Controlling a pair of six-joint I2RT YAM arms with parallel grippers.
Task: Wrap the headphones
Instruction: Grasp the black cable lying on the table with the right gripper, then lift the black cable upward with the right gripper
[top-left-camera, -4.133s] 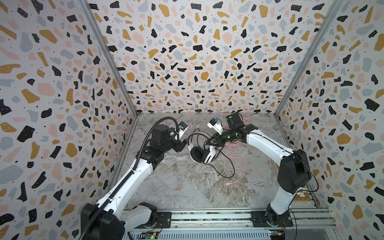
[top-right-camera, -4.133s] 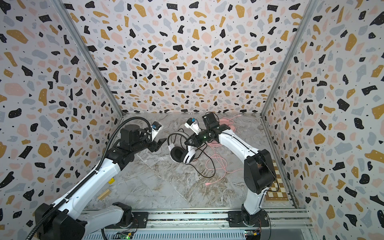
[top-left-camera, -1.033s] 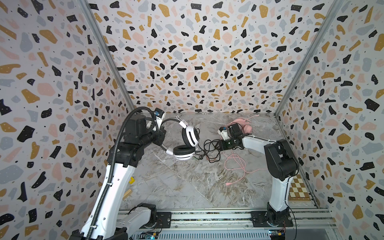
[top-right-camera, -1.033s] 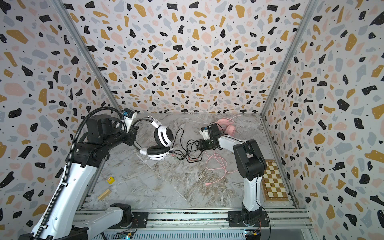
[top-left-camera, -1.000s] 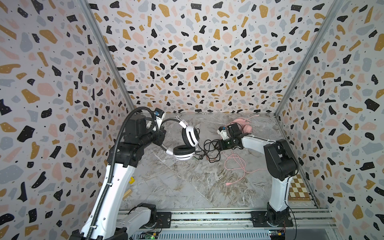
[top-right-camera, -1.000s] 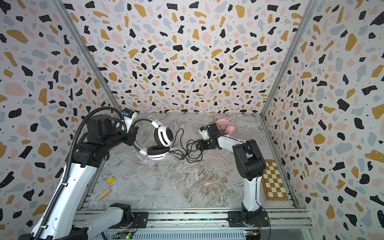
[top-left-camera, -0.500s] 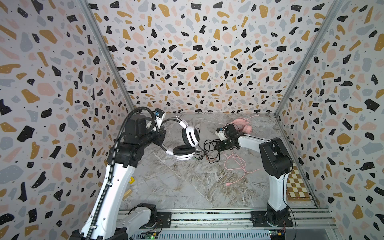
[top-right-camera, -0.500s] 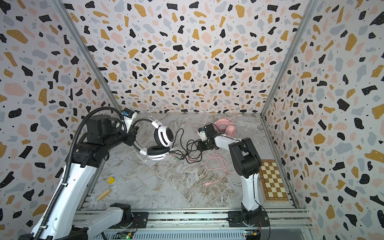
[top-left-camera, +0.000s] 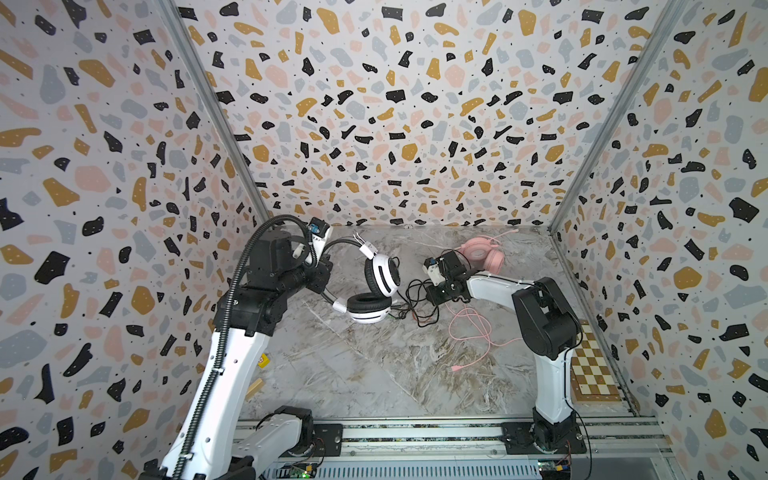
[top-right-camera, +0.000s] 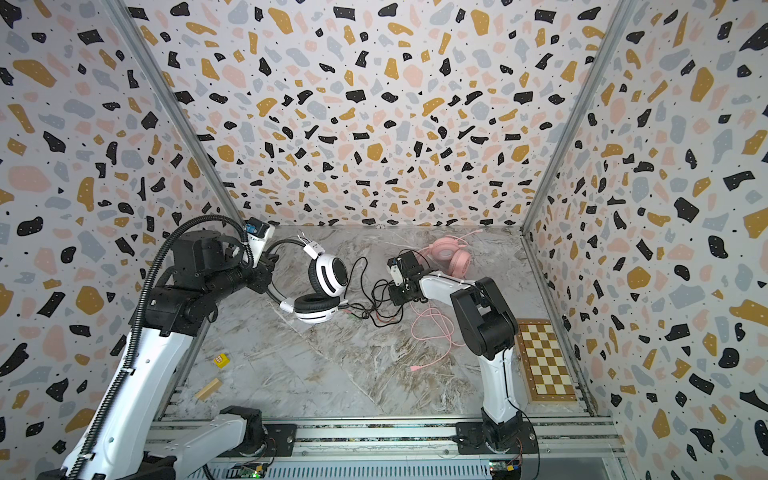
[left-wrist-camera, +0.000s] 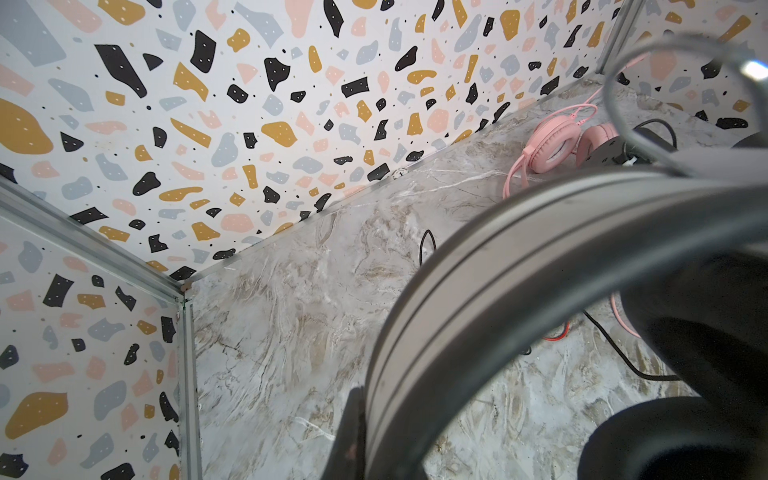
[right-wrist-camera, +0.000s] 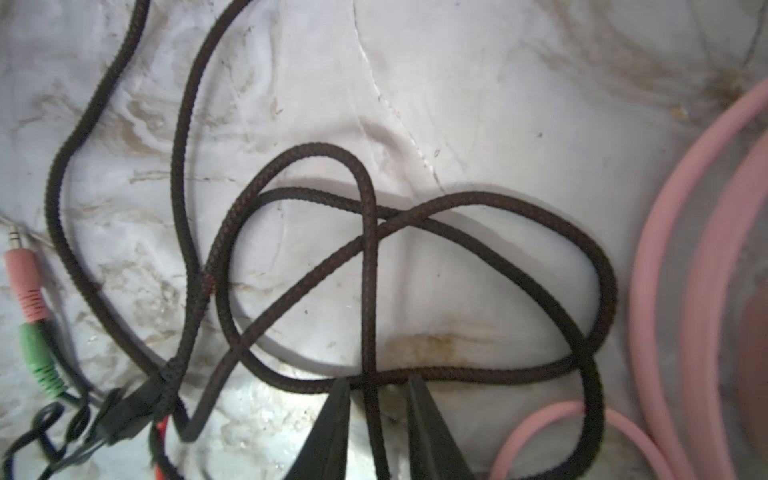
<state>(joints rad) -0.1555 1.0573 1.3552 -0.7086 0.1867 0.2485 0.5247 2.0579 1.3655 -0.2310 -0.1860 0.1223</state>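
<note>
Wrapping has barely begun. The left gripper (top-left-camera: 323, 272), left of centre in both top views, is clamped on the black band of the white headphones (top-left-camera: 381, 276) and holds them up, both cups well above the table (top-left-camera: 374, 374). Their black cable (right-wrist-camera: 365, 249) lies in loose tangled loops at centre, none of it wound round the set. In the right wrist view the right gripper (right-wrist-camera: 376, 395) has its fingertips narrowly apart either side of one strand; whether it pinches yet, I cannot tell. The pink headphones (top-left-camera: 482, 255) sit at back right, their pink cable (top-left-camera: 473, 330) sprawled and untouched
</note>
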